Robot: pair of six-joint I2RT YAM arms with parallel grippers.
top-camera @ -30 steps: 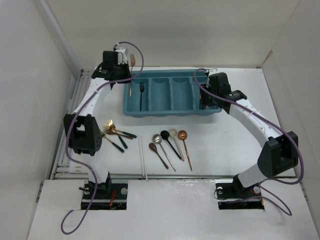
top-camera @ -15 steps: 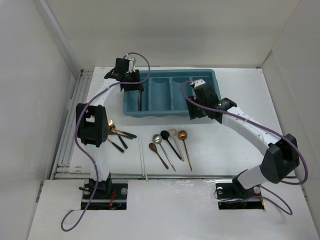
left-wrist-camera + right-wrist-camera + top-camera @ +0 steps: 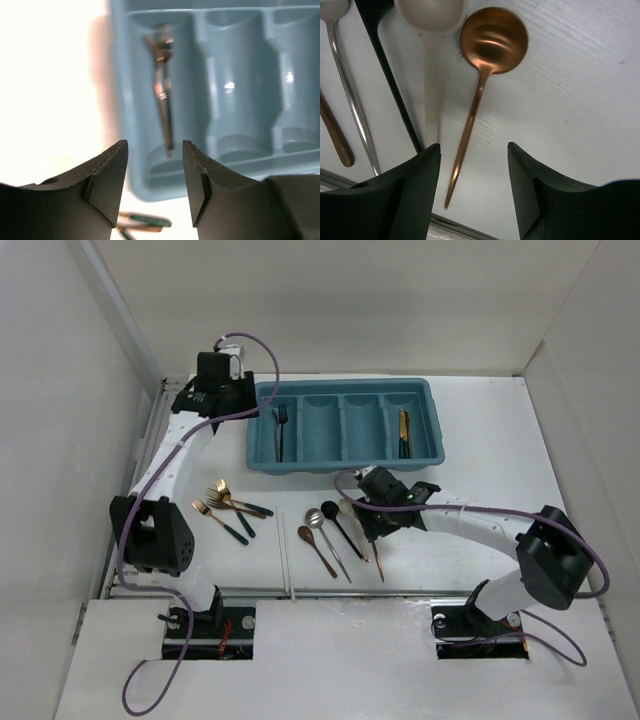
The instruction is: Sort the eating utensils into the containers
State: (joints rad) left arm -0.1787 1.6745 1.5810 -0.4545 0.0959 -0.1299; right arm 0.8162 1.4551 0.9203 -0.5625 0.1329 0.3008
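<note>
The teal tray (image 3: 430, 430) holds the containers, four slots side by side. A dark fork and a copper one (image 3: 280, 430) (image 3: 162, 90) lie together in the leftmost slot. A gold knife (image 3: 404, 433) lies in the rightmost. My left gripper (image 3: 240, 398) (image 3: 154, 145) hangs open and empty, high over the tray's left end. My right gripper (image 3: 378, 515) (image 3: 474, 147) is open low over the copper spoon (image 3: 379, 562) (image 3: 492, 42), whose handle lies between its jaws, untouched. The cream spoon (image 3: 430, 15), black spoon (image 3: 340, 525), silver spoon (image 3: 328, 540) and brown spoon (image 3: 318, 550) lie to its left.
Several forks (image 3: 228, 508) (image 3: 145, 220) lie in a heap on the table left of the spoons. Two long white chopsticks lie between forks and spoons. White walls close in the table on the left, back and right.
My left gripper lowered a copper fork into the leftmost slot, opened and drew back up to the left. My right arm swung from the tray's right end down to the spoons.
</note>
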